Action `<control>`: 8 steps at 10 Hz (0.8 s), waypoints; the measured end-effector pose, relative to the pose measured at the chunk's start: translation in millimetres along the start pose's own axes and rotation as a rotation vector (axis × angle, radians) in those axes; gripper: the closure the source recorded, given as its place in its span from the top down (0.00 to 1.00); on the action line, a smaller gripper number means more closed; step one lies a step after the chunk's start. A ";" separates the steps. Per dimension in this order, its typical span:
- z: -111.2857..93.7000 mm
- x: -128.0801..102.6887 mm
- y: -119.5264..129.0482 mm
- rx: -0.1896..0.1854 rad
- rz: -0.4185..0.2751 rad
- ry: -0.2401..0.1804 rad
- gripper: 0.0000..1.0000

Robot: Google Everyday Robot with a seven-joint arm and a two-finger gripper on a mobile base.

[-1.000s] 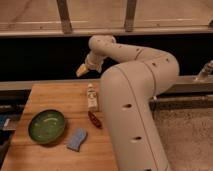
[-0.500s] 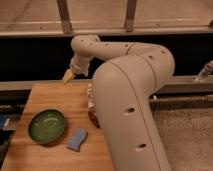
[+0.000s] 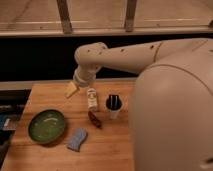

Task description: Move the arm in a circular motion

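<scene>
The arm (image 3: 150, 55) is large and cream-white, with thick tubular segments and small dark holes. Its nearest segment (image 3: 175, 115) fills the right side of the camera view. It reaches left from there to a rounded joint (image 3: 91, 57) and bends down to the gripper (image 3: 71, 90). The gripper is a pale tip hanging well above the far part of the wooden table (image 3: 50, 95), left of a small white bottle (image 3: 92, 98). It holds nothing that I can see.
On the table are a green bowl (image 3: 47, 126), a blue sponge (image 3: 76, 139), a red-brown item (image 3: 94, 119) and a white cup with a dark inside (image 3: 114, 106). A dark wall and a window rail (image 3: 100, 31) run behind the table.
The gripper swung left, and rose a little. The big near segment shifted right, uncovering the white cup.
</scene>
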 end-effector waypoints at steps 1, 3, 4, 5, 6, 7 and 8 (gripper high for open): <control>-7.2 17.3 -11.7 0.026 0.044 0.000 0.79; -22.5 46.5 -49.8 0.085 0.151 -0.001 0.79; -28.6 53.0 -77.2 0.133 0.208 0.006 0.79; -31.3 52.2 -96.6 0.167 0.242 0.012 0.79; -34.5 45.6 -125.3 0.215 0.288 0.020 0.79; -36.5 39.2 -148.0 0.250 0.318 0.028 0.79; -37.6 31.8 -163.3 0.275 0.332 0.032 0.79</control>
